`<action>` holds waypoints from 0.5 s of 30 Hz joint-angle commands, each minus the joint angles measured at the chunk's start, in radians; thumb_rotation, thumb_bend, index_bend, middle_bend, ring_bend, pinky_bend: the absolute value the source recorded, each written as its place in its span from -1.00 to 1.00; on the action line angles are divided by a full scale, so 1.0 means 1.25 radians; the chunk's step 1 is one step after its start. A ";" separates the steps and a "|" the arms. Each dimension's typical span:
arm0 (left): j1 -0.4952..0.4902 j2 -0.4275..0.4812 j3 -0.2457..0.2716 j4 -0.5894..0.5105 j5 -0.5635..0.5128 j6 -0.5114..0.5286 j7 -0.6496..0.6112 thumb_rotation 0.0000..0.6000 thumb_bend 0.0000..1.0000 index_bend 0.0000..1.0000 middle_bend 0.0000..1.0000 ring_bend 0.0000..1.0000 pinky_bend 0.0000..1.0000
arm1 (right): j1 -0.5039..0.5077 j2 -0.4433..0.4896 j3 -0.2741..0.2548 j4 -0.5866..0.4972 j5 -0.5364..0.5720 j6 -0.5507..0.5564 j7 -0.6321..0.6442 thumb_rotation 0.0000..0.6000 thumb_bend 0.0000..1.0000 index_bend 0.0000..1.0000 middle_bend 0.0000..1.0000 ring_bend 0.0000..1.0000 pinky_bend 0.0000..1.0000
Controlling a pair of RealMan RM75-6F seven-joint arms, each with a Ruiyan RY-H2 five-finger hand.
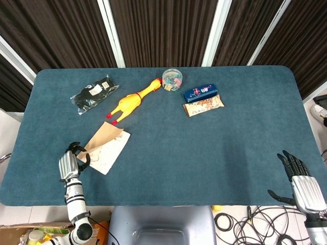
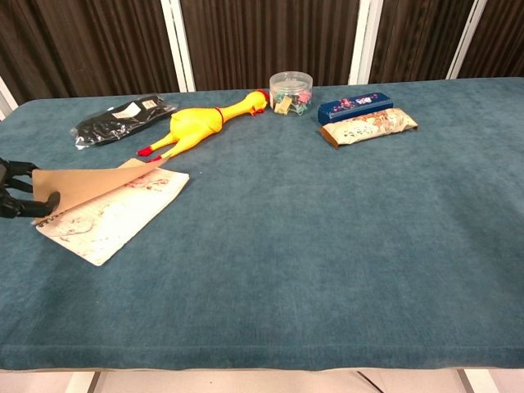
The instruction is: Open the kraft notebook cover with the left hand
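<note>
The kraft notebook [image 1: 106,147] [image 2: 110,211] lies on the blue table near its front left, turned at an angle. Its brown cover [image 1: 100,138] [image 2: 86,185] is lifted off the white scribbled first page [image 2: 115,217]. My left hand [image 1: 71,159] [image 2: 18,195] pinches the cover's free corner at the notebook's left and holds it raised. My right hand [image 1: 301,182] hovers off the table's front right corner with its fingers spread and nothing in it; the chest view does not show it.
A yellow rubber chicken [image 1: 131,102] [image 2: 196,123] lies just behind the notebook. A black packet [image 1: 91,94] sits at the back left. A clear jar of clips [image 1: 172,79], a blue box [image 1: 200,92] and a snack pack [image 1: 204,106] stand at the back centre.
</note>
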 commanded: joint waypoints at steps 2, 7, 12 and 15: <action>-0.021 0.004 -0.026 0.007 -0.016 0.004 0.014 1.00 0.16 0.37 -0.48 -0.47 -0.25 | 0.001 0.000 0.000 0.000 0.001 -0.001 0.000 1.00 -0.86 -1.00 -1.00 -1.00 -0.79; -0.051 0.002 -0.054 0.038 -0.043 0.006 0.040 1.00 0.16 0.37 -0.48 -0.47 -0.25 | 0.000 0.001 -0.001 -0.001 0.000 0.000 0.001 1.00 -0.86 -1.00 -1.00 -1.00 -0.79; -0.074 -0.002 -0.081 0.091 -0.083 -0.003 0.057 1.00 0.16 0.37 -0.48 -0.47 -0.25 | 0.000 0.002 0.000 -0.002 0.001 0.001 0.001 1.00 -0.86 -1.00 -1.00 -1.00 -0.79; -0.081 -0.002 -0.090 0.116 -0.099 -0.004 0.053 1.00 0.16 0.37 -0.48 -0.47 -0.25 | 0.001 0.002 0.000 -0.002 0.002 0.000 0.001 1.00 -0.86 -1.00 -1.00 -1.00 -0.79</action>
